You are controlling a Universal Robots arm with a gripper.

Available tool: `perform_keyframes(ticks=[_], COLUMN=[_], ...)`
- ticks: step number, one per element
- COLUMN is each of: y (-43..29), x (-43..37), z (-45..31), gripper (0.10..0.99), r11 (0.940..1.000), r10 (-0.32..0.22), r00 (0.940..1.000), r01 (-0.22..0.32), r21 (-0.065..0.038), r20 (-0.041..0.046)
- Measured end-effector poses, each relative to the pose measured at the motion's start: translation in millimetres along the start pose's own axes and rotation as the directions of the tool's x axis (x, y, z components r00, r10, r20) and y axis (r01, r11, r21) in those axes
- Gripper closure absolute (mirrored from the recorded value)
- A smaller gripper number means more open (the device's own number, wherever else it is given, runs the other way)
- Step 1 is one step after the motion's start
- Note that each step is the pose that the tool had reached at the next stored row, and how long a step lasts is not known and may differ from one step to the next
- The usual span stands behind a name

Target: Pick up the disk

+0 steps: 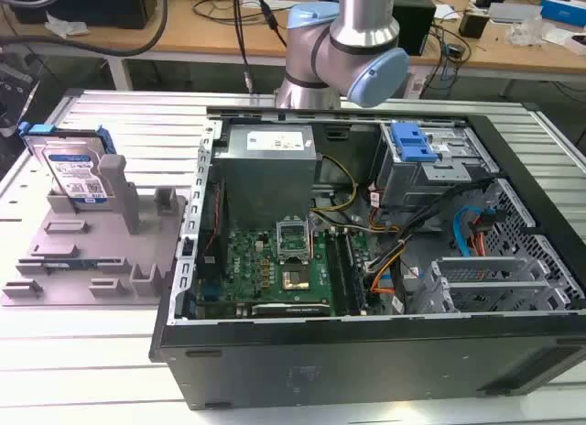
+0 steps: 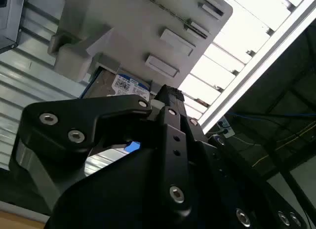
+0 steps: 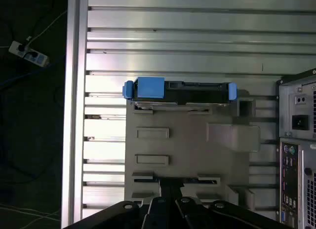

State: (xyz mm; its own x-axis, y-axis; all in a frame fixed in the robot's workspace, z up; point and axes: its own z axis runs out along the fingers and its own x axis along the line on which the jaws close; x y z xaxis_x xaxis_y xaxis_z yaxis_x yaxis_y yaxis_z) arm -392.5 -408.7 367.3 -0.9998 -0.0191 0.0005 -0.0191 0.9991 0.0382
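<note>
Fingers [image 3: 166, 190] pressed together with nothing between them, the gripper [image 3: 171, 185] hangs over the grey tray [image 3: 190, 145] and looks down on it in the first wrist view, its tips showing over the tray edge opposite the disk [image 3: 180, 91] and clear of it. The disk stands on its edge in a slot at the tray's far end, on the exterior view's left [image 1: 75, 173], its labelled face turned toward the near side and blue rails along its edges. The second wrist view shows the same label on the disk [image 2: 118, 85] just past the closed fingers [image 2: 170, 98] of the gripper [image 2: 168, 93], with the tray [image 2: 143, 26] beyond. In the exterior view the tray [image 1: 92, 260] lies flat on the slatted metal table [image 1: 92, 361], just beside the open computer case [image 1: 366, 370] on its right. A blue latch [image 1: 412, 143] sits on the drive cage at the case's far side. The arm [image 1: 348, 40] rises behind the case, before a cluttered bench [image 1: 201, 27].
</note>
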Motion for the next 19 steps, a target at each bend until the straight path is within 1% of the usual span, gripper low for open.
perform_keyframes(ticks=[11, 12, 13, 14, 15, 16, 17, 18, 19], y=[0.0, 0.0, 0.0, 0.0, 0.0, 0.0, 0.0, 0.0, 0.0], x=[0.0, 0.0, 0.0, 0.0, 0.0, 0.0, 0.0, 0.0, 0.0], z=[0.0, 0.0, 0.1, 0.1, 0.1, 0.1, 0.2, 0.3, 0.3], gripper=[0.980, 0.980, 0.980, 0.980, 0.980, 0.980, 0.980, 0.980, 0.980], r11=[1.0000, 0.9999, 0.9983, 0.9969, 0.9941, 0.9857, 0.9781, 0.9689, 0.9625], r10=[-0.002, -0.014, -0.058, -0.079, -0.108, -0.168, -0.208, -0.247, -0.271], r00=[1.0000, 0.9999, 0.9983, 0.9969, 0.9941, 0.9857, 0.9781, 0.9689, 0.9624], r01=[0.002, 0.014, 0.058, 0.079, 0.108, 0.168, 0.208, 0.247, 0.271], r21=[0.000, 0.000, 0.000, 0.000, 0.000, 0.000, -0.001, -0.001, -0.001], r20=[-0.0001, -0.0006, -0.0021, -0.0030, -0.0041, -0.0065, -0.0080, -0.0094, -0.0104])
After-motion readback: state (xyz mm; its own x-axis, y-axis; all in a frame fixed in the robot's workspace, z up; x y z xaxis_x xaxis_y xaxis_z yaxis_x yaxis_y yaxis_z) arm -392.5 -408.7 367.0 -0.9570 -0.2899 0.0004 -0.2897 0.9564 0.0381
